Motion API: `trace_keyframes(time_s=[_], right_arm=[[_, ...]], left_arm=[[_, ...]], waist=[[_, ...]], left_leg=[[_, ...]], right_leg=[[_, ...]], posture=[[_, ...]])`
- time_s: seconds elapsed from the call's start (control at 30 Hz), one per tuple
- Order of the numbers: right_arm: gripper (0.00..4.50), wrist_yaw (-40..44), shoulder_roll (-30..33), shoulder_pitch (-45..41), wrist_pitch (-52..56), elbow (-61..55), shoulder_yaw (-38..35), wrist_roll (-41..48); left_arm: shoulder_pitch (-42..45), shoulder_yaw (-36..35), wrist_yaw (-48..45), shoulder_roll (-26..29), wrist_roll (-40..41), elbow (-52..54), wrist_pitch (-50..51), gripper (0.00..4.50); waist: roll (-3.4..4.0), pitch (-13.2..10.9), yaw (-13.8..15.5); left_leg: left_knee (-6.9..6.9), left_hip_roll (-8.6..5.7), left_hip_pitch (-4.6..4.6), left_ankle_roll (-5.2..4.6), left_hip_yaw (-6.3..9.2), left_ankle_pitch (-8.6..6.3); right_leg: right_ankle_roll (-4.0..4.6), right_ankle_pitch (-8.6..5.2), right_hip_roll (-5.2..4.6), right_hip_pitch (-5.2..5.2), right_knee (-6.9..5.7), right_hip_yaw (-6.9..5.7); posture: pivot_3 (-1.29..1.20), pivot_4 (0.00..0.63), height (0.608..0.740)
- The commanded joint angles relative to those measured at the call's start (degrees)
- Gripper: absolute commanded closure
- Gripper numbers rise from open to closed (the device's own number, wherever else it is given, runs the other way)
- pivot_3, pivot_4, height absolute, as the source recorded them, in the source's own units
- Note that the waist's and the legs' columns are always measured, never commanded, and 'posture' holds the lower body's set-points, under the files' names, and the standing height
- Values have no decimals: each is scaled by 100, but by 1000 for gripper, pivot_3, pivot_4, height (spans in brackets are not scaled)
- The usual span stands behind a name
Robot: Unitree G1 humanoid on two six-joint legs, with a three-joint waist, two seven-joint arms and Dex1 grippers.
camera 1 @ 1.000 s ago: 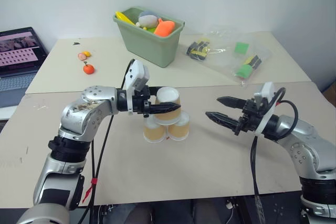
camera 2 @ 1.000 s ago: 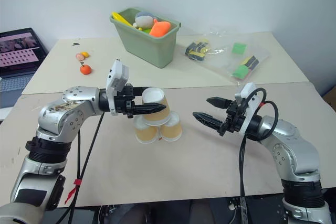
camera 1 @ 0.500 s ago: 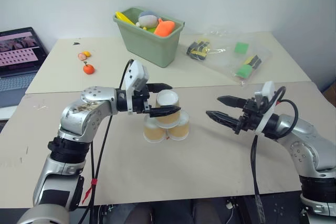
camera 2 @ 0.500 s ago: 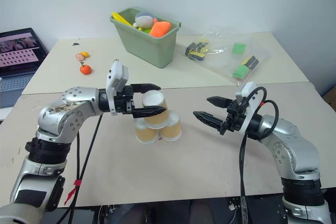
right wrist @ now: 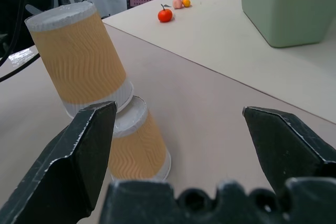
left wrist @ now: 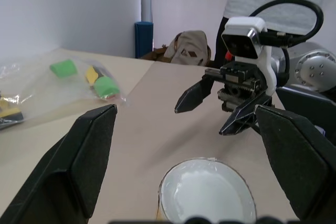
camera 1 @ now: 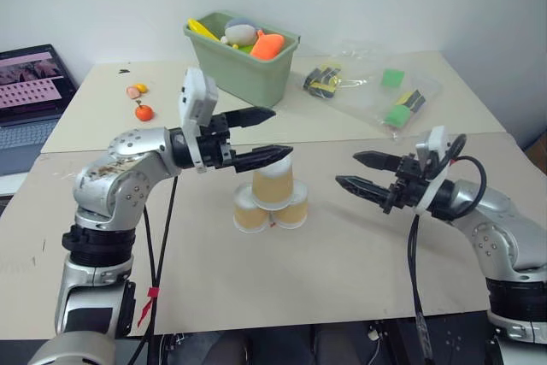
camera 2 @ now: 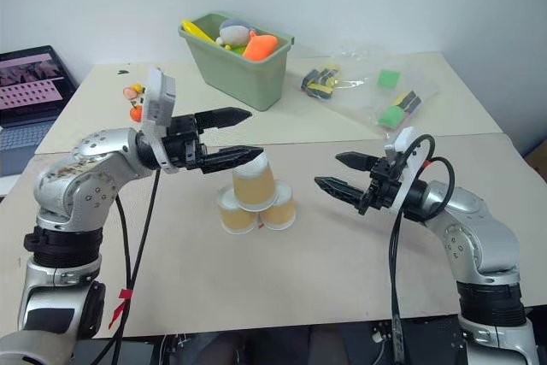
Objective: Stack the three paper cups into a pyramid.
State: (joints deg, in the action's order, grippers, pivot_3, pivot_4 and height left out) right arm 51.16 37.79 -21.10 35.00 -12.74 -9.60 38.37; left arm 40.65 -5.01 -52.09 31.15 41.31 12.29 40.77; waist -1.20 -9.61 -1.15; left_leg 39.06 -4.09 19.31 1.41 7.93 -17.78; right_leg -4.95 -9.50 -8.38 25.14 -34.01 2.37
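With the top cup point(camera 1: 273, 179) resting on two, the open left pincer point(camera 1: 261, 136) should lift straight clear, avoiding any nudge.

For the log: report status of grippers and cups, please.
Left gripper open above top cup. Right gripper open, beside. Three cups stacked as pyramid. Nothing in the way.

You've got three paper cups point(camera 1: 272, 197) mid-worktop point(camera 1: 342, 271), one atop two, your left tool point(camera 1: 261, 136) above them, right tool point(camera 1: 357, 172) off right, bin point(camera 1: 242, 66) behind, laptop point(camera 1: 30, 91) far left
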Motion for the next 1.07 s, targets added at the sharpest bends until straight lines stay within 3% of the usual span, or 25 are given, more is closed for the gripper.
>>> trace_keyframes(time_s=[0.03, 0.3, 0.5, 0.67, 0.8, 1.07], right_arm=[[0, 55, 65, -131, -139, -34, -62, -24], [0, 123, 581, 112, -353, 567, -840, -197], [0, -55, 445, 567, -751, 751, -1078, -398], [0, -1272, -302, 499, -1760, 1301, -871, -1385], [0, -1944, -693, 381, -1961, 1417, -1143, -1472], [0, -2345, -901, 375, -2091, 1476, -1125, -1505]], left_arm=[[159, -752, 635, -21, 362, 210, 41, 21], [-1067, -2078, 2102, -7, 511, 355, 213, 21], [-1677, -2389, 2826, -272, 355, 348, -44, 21], [-2129, -2377, 3581, -747, -531, -650, -810, 21], [-2600, -2084, 3579, -870, -989, -719, -1192, 21], [-3396, -1398, 3636, -1223, -1661, -423, -1729, 21]], waist=[[0, 0, 1], [2, 1, 15], [-2, 2, 57], [-3, 10, 2], [-3, 10, 5], [1, 13, 44]], left_leg=[[0, 0, 0, 0, 0, 0], [-1, -2, 0, 13, 0, 7], [0, -1, -2, 5, -2, 3], [0, -1, -15, 7, -16, 4], [-1, 2, -11, 32, -18, 18], [-2, 1, -5, 22, -18, 12]], right_leg=[[0, 0, 0, 0, 0, 0], [1, 1, 0, 0, -1, 2], [1, 1, -1, -2, 2, 1], [7, 6, -1, -11, 4, 11], [10, 8, 0, 2, 1, 12], [6, 10, -1, -2, 5, 13]], posture=[[0, 150, 740], [0, 150, 740], [0, 150, 740], [0, 150, 740], [0, 150, 740], [0, 150, 740]])
